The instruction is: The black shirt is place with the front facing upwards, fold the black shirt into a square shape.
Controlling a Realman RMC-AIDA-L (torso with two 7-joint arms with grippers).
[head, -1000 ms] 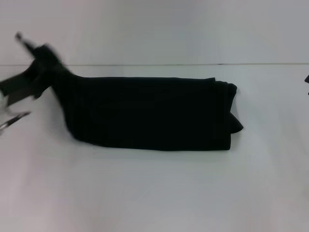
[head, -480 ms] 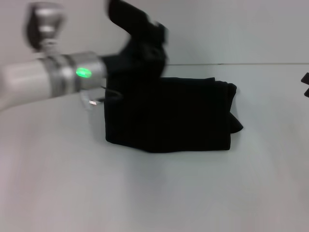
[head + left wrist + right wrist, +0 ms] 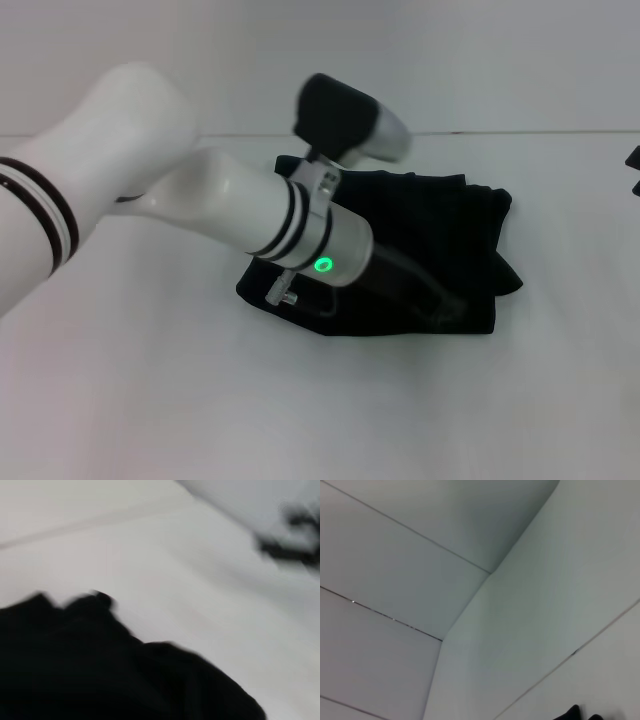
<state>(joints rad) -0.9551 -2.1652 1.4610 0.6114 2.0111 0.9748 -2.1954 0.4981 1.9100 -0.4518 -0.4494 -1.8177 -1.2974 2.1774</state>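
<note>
The black shirt (image 3: 470,220) lies in the middle of the white table as a short, thick folded bundle, with a loose corner sticking out on its right side. No lettering shows. My left arm reaches across it from the left, and my left gripper (image 3: 448,306) is low over the bundle's near right part, dark against the cloth. The left wrist view shows the black shirt (image 3: 100,670) close underneath. My right gripper (image 3: 634,160) is parked at the far right edge, well away from the shirt.
The white table (image 3: 150,400) spreads around the bundle on every side, and a pale wall rises behind it. A blurred dark shape (image 3: 292,535) shows far off in the left wrist view. The right wrist view faces wall panels.
My left arm has swept from the far left over to the right, carrying the shirt's left end with it. The long strip is now about three quarters of its former length.
</note>
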